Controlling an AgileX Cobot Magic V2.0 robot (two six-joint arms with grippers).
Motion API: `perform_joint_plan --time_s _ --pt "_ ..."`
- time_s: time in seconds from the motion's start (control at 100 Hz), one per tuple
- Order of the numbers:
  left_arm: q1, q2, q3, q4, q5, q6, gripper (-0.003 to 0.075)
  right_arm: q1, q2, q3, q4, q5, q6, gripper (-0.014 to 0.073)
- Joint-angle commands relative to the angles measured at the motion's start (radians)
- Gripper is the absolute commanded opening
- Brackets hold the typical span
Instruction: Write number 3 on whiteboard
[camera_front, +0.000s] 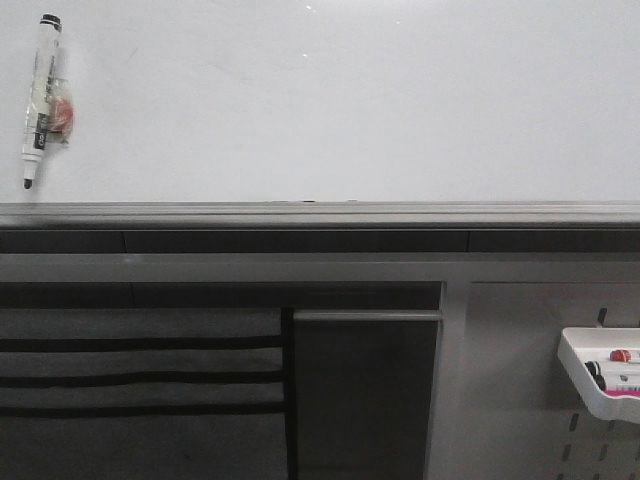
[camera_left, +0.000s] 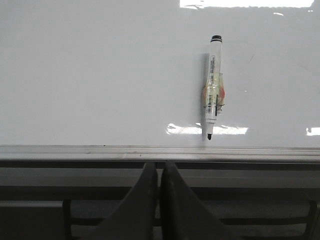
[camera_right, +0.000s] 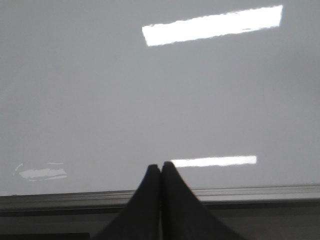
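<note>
The left gripper was seen with its jaws together and empty, as was the right gripper. Past the left one, one marker was found stuck upright on the whiteboard, long axis vertical, tip down, at its far left, so the left arm was judged nearer. One whiteboard was counted; no number 3 was yet drawn.

The whiteboard is plain glossy white, edged by a dark grey rail. The marker is white with a black cap and tip, an orange-red patch at its middle. A white tray has a pink stripe.
</note>
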Motion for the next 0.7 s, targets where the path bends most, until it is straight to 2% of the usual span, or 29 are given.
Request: perform_joint_plan --time_s 0.0,0.38,0.53,0.69 --pt "-0.007 -0.030 0.002 0.000 -0.080 -0.009 -0.0018 -0.005 -0.022 0.021 -0.030 -0.071 -0.017 -0.0074" --pt "-0.007 -0.030 -0.055 -0.001 -0.129 -0.009 -0.0018 -0.005 -0.022 0.007 -0.027 -0.075 -0.017 -0.0074" --pt "-0.007 -0.026 -0.170 -0.001 -0.112 -0.009 -0.0018 -0.005 -0.011 -0.096 -0.013 0.098 -0.017 -0.0074" --pt "-0.007 0.044 -0.347 -0.001 0.079 -0.009 -0.0018 -0.005 0.062 -0.273 -0.013 0.290 -0.017 -0.0074"
